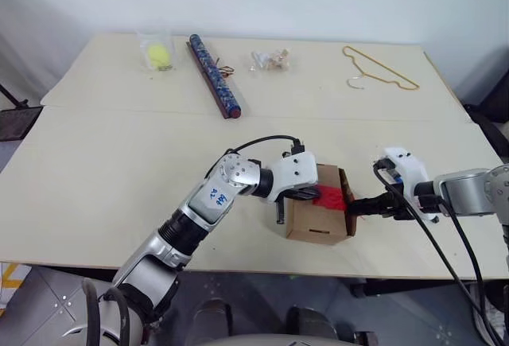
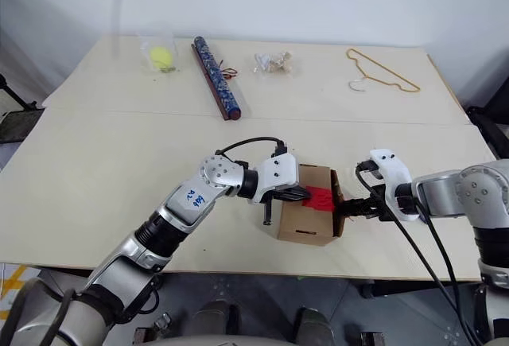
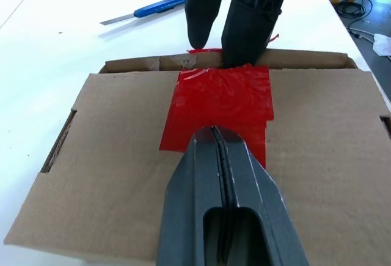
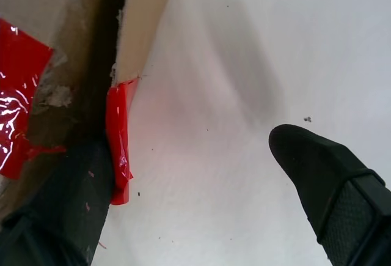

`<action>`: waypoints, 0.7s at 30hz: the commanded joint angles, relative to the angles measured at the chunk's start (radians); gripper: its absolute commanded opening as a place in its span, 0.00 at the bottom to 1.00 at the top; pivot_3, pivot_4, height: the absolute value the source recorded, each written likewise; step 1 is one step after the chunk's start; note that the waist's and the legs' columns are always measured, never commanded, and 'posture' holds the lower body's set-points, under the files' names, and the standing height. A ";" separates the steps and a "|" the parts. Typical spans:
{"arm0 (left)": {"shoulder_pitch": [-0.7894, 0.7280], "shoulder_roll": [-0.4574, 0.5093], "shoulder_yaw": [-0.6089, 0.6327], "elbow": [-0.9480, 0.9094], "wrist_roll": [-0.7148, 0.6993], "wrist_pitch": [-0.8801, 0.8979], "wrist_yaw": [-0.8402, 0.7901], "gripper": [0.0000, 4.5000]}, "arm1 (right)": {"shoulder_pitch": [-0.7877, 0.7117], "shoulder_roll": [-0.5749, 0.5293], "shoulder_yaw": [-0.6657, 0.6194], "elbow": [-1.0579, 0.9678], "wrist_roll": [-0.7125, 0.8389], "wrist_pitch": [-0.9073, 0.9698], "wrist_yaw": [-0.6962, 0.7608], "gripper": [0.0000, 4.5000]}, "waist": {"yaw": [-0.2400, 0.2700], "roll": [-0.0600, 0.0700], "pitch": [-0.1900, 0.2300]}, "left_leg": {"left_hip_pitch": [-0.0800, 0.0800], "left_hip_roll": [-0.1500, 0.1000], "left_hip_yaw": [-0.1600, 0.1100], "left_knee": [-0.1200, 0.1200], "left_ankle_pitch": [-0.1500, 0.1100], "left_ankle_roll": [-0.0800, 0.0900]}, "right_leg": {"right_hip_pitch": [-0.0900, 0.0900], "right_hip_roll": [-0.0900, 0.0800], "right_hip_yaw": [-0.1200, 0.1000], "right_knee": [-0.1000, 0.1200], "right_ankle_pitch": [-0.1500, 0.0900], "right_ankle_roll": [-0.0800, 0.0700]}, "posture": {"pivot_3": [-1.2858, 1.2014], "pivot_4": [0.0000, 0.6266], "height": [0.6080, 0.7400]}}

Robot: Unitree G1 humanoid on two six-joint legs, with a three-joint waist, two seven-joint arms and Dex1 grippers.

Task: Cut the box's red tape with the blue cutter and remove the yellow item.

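Note:
The box (image 1: pixel 316 223), a small brown carton, sits near the table's front edge. The red tape (image 3: pixel 220 104) crosses its top, and a torn strip (image 4: pixel 119 140) hangs on a raised flap edge. My left gripper (image 3: pixel 215 136) is shut, its tips resting on the tape. My right gripper (image 4: pixel 189 156) stands open at the box's right side. One of its fingers (image 4: pixel 58 211) is in the dark gap beside the flap and the other hangs over bare table. The blue cutter (image 3: pixel 160 7) lies on the table to the right of the box. The yellow item is hidden.
At the table's back lie a yellow-green ball in a clear bag (image 1: pixel 159 54), a long dark patterned tube (image 1: pixel 213 75), a small clear packet (image 1: pixel 270 60) and a yellow wire hanger (image 1: pixel 380 70). Black cables trail from both wrists. The table's front edge runs just below the box.

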 commanded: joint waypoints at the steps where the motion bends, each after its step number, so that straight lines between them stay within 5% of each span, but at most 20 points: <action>1: 0.075 0.045 -0.058 0.102 0.059 0.085 -0.015 0.00 | 0.029 -0.040 -0.047 0.073 -0.156 0.024 -0.058 0.97 | 0.001 0.000 -0.001 | 0.000 0.000 0.000 0.000 0.000 0.000 | 0.000 0.000 0.000 0.000 0.000 -0.001 | 0.52 0.24 1.00; 12: 0.088 0.032 -0.058 0.099 0.061 0.078 -0.013 0.00 | 0.070 -0.090 0.080 -0.041 -0.317 -0.119 0.005 0.97 | -0.021 0.006 -0.005 | 0.000 0.001 0.004 -0.001 -0.001 0.000 | -0.002 0.000 0.000 -0.002 0.001 -0.002 | 0.52 0.24 1.00; 21: 0.078 0.004 -0.037 0.101 0.050 0.050 -0.005 0.00 | 0.077 -0.067 -0.045 -0.071 -0.333 -0.111 0.118 0.97 | -0.022 0.009 -0.006 | 0.000 0.002 0.003 -0.002 -0.001 0.000 | -0.002 0.000 -0.003 -0.002 0.001 -0.001 | 0.52 0.24 1.00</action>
